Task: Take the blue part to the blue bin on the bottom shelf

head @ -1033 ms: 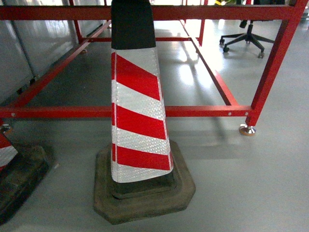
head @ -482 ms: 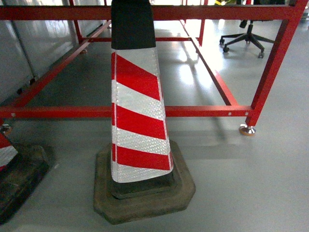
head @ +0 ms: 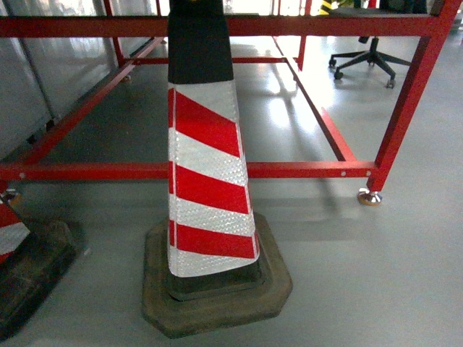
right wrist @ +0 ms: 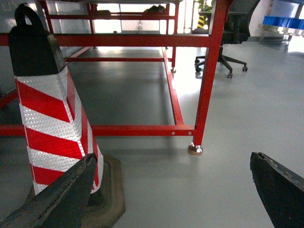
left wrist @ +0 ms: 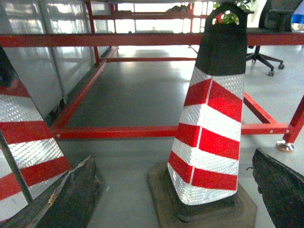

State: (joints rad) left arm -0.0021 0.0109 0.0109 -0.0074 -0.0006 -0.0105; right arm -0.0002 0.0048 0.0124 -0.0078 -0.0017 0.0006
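The blue part, the blue bin and the bottom shelf are out of view. No gripper shows in the head view. In the left wrist view my left gripper (left wrist: 173, 156) is open, its dark fingers (left wrist: 71, 199) at the lower corners with only floor and a cone between them. In the right wrist view my right gripper (right wrist: 173, 156) is open too, its fingers (right wrist: 280, 190) spread wide in front of the cone and grey floor.
A red-and-white striped traffic cone (head: 206, 166) on a dark rubber base (head: 217, 289) stands right in front. A second cone (head: 14, 238) is at the left edge. Behind them runs a red steel frame (head: 311, 169) with a foot (head: 370, 196). An office chair (head: 372, 54) stands far back. Small blue shapes (right wrist: 285, 21) lie far right.
The whole head view has slid slightly downward: cone, base and red rails sit a little lower in the picture. Nothing was taken hold of or let go.
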